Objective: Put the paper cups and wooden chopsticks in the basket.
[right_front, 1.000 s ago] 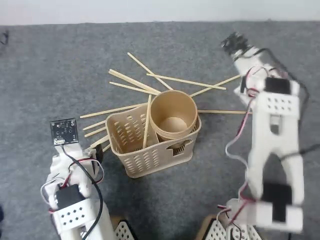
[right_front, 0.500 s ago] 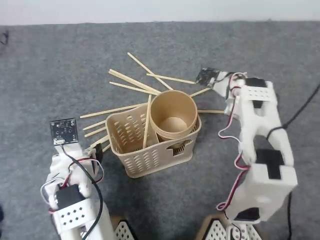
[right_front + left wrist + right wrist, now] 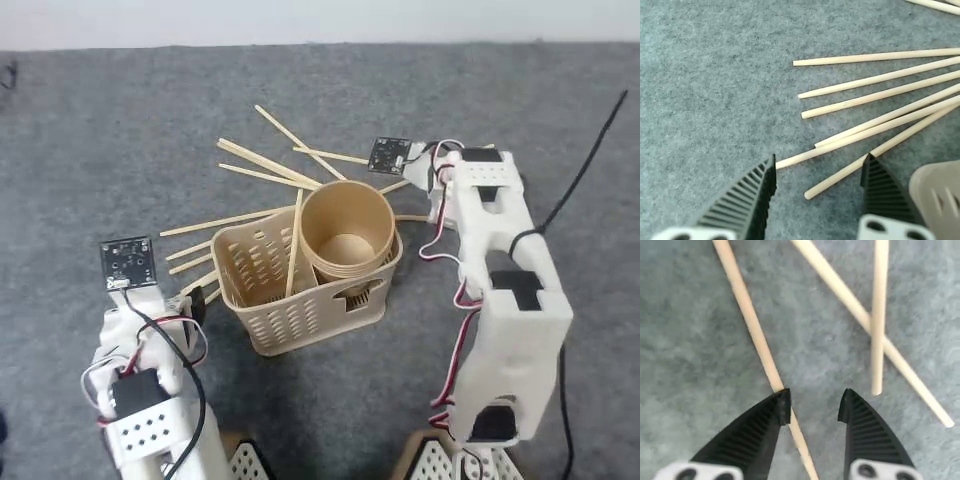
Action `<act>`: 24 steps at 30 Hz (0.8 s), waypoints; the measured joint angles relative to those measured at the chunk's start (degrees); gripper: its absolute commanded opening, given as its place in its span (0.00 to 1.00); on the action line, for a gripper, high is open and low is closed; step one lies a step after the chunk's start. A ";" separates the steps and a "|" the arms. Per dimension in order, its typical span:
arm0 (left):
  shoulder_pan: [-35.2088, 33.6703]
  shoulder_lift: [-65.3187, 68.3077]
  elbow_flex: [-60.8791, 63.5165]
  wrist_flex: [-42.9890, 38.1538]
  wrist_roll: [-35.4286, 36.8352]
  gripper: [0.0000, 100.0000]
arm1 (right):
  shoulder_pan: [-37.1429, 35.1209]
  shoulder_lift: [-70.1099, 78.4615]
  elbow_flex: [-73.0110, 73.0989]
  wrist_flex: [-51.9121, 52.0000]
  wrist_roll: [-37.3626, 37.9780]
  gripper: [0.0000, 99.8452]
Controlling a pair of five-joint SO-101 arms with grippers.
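At the lower left of the high view, the left gripper [image 3: 820, 162] hangs with its fingers spread apart over the ends of loose wooden chopsticks [image 3: 880, 77] on the grey counter [image 3: 100, 120], just beside the basket [image 3: 270, 320]. The basket sits mid-frame. Nested paper cups [image 3: 345, 240] stand in its right side, and a single chopstick [image 3: 294, 245] rests in it beside them. Beyond, right of centre, the right gripper [image 3: 813, 402] is parted too, low over crossed chopsticks, one passing under a finger. More chopsticks fan out behind the basket.
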 measured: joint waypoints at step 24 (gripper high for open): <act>0.00 0.00 0.00 0.00 0.00 0.26 | -2.73 -0.53 -2.46 9.32 0.00 0.19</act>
